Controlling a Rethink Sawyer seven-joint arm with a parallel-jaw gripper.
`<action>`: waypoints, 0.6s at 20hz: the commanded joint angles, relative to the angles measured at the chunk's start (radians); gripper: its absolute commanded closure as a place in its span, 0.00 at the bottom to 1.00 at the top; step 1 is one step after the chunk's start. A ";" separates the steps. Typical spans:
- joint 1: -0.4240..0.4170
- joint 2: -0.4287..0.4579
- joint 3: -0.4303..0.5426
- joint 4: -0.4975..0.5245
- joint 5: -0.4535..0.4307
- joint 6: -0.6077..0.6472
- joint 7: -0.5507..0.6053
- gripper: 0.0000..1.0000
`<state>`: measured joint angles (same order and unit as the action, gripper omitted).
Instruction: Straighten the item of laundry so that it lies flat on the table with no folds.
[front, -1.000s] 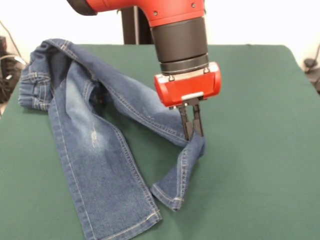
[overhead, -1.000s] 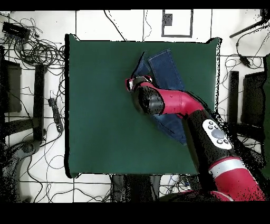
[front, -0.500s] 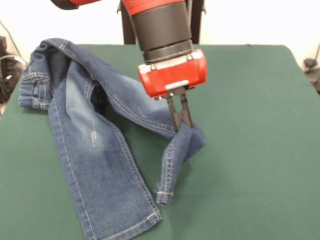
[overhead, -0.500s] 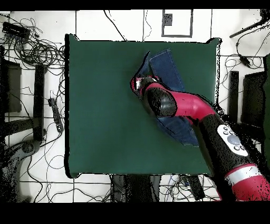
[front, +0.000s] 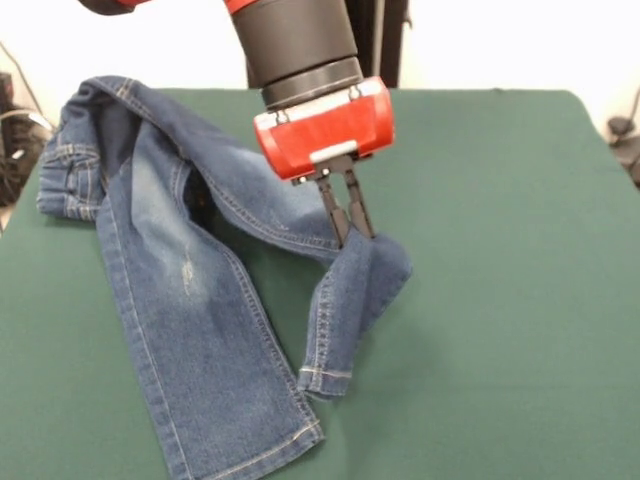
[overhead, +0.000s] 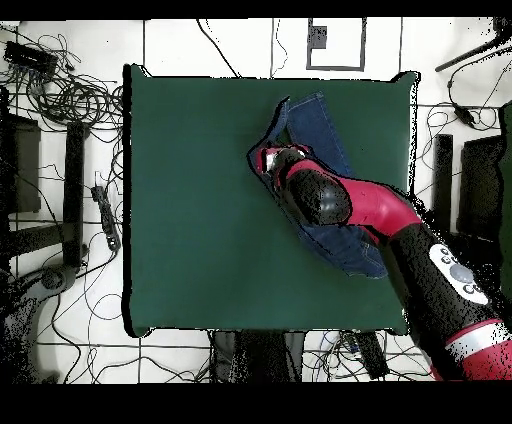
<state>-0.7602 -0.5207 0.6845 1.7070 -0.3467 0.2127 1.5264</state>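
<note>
tangled cables (overhead: 70, 95) on tiled floor (overhead: 175, 45); black stand (overhead: 75, 190)

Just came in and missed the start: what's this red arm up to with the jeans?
The red and black robot arm's gripper is shut on one leg of a small pair of blue denim jeans, holding it up so the cuff hangs down. The other leg lies flat on the dark green table, and the waistband sits bunched near one far corner. The jeans are not flat yet.
</note>
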 joint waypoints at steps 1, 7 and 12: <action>0.080 0.059 0.044 0.061 -0.030 -0.029 0.088 1.00; 0.090 0.054 0.025 0.062 -0.034 -0.049 0.100 0.00; 0.087 0.056 0.026 0.061 -0.037 -0.051 0.092 0.00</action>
<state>-0.7104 -0.5184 0.6848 1.7092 -0.3498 0.2000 1.5264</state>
